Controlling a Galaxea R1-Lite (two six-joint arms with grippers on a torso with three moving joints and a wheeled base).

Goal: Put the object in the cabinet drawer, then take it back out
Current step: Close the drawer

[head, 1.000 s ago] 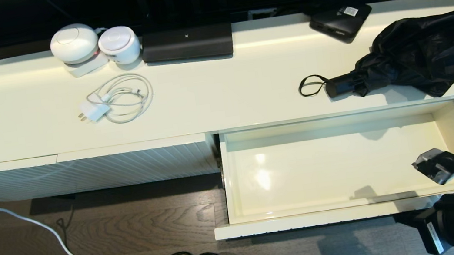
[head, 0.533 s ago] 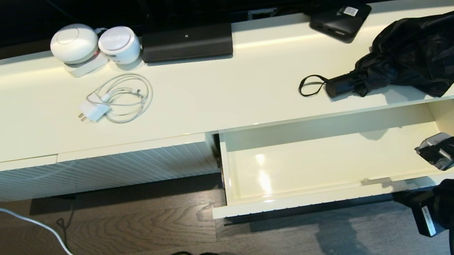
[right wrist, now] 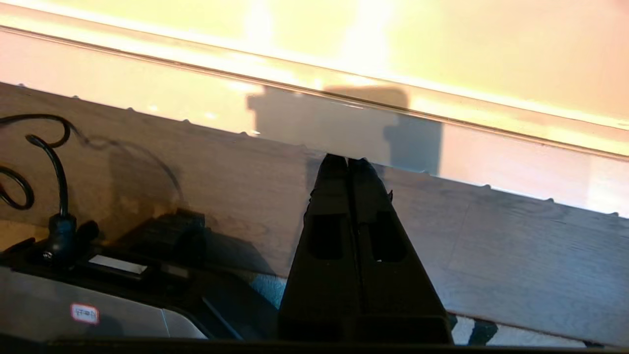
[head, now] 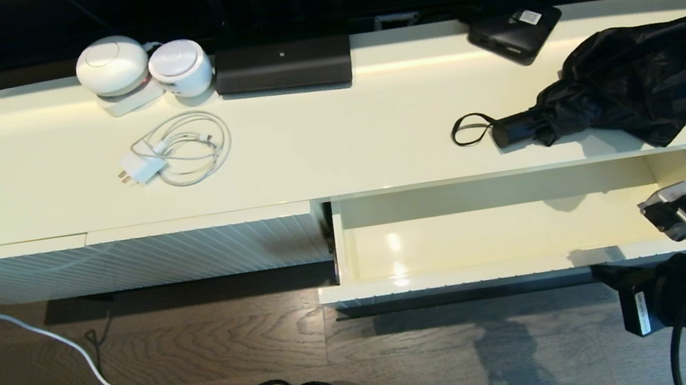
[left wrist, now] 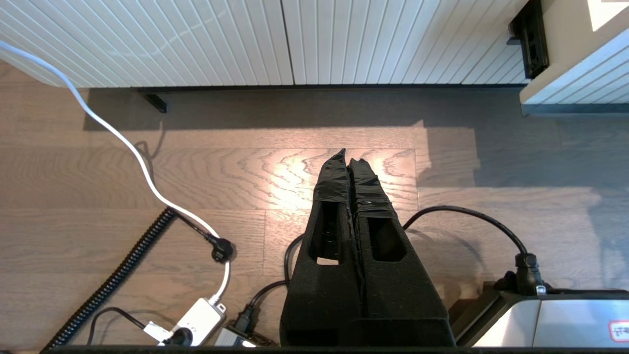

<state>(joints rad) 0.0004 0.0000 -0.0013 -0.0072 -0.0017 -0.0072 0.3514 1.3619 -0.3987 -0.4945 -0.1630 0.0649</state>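
Black jaws on your right gripper (right wrist: 348,162) are clenched on nothing, at the drawer (head: 499,271) front's right end. The umbrella (head: 607,88) lies on the surface (head: 322,135) above. Push squarely and slowly; your left gripper (left wrist: 349,157), also clenched, hangs parked over the floor.

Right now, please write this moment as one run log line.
black folding umbrella: on cabinet top | cream ribbed drawer: partly open, empty | right gripper: jaws shut, at drawer front | left gripper: shut, over floor
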